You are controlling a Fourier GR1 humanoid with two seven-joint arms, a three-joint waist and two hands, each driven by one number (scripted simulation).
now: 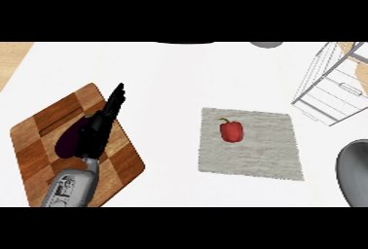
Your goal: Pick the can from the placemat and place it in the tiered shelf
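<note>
A grey placemat lies at the middle right of the white counter. A red bell pepper with a green stem rests on its upper left part; no can shows anywhere. The white wire tiered shelf stands at the upper right, beyond the mat's far right corner. My left hand is open, its straight fingers pointing away from me, and it hovers over a wooden board well left of the mat. My right hand does not show.
A checkered wooden cutting board lies at the left with a dark purple eggplant on it, partly under my left hand. A grey rounded object juts in at the right edge. Bare white counter separates board and mat.
</note>
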